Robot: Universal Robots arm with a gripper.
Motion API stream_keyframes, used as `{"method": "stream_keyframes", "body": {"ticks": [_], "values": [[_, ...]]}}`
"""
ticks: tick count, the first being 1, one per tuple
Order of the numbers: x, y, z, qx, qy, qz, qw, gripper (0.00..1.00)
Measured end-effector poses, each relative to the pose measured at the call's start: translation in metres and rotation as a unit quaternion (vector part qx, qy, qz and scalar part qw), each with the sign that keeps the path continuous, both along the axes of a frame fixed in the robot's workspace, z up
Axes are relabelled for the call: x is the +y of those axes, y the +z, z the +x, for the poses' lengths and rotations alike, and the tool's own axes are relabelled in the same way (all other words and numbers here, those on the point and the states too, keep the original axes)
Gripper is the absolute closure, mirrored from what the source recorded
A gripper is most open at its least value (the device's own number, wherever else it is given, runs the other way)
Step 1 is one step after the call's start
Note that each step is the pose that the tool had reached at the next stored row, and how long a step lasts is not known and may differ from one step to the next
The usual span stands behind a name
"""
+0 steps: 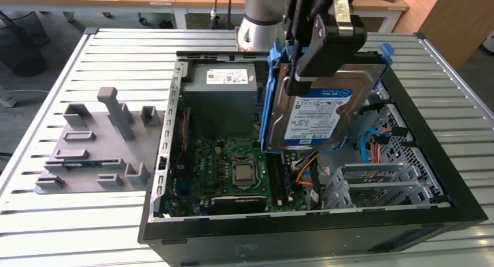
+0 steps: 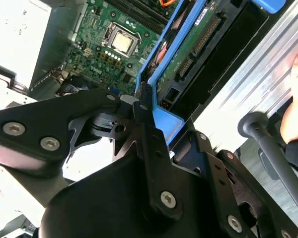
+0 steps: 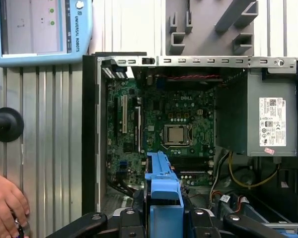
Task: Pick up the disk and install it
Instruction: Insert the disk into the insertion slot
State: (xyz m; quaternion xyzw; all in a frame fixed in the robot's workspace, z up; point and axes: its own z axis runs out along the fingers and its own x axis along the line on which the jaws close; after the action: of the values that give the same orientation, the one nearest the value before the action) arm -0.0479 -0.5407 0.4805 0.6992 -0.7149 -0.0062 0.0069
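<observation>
The disk (image 1: 320, 114) is a silver hard drive with a white-and-blue label and a blue plastic bracket (image 1: 268, 99) along its edges. It hangs nearly upright over the open computer case (image 1: 309, 232), label toward the exterior camera. My gripper (image 1: 316, 59) is shut on its upper end. In the second wrist view the disk (image 2: 188, 49) shows edge-on, a black finger (image 2: 145, 119) pressed against the bracket. In the first wrist view the bracket (image 3: 164, 198) sticks out between the fingers, above the motherboard (image 3: 174, 114).
Inside the case are a grey power supply (image 1: 224, 96), the motherboard (image 1: 235, 171) and a metal drive cage (image 1: 378, 183) at the exterior view's right. A grey fixture plate (image 1: 92, 145) lies left of the case. A person's hand (image 3: 5, 206) and a teach pendant (image 3: 39, 29) are beside the case.
</observation>
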Motion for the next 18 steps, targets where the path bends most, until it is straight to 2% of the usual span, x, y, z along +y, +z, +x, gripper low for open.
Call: {"method": "stream_keyframes", "body": {"ticks": [9, 12, 18], "values": [[-0.0161, -0.0049, 0.002, 0.0, 0.0, 0.0001, 1.0, 0.64], [-0.0181, -0.0064, 0.004, 0.0, 0.0, 0.0001, 1.0, 0.64], [-0.0187, -0.009, 0.013, 0.0, 0.0, -0.0006, 1.0, 0.64]]}}
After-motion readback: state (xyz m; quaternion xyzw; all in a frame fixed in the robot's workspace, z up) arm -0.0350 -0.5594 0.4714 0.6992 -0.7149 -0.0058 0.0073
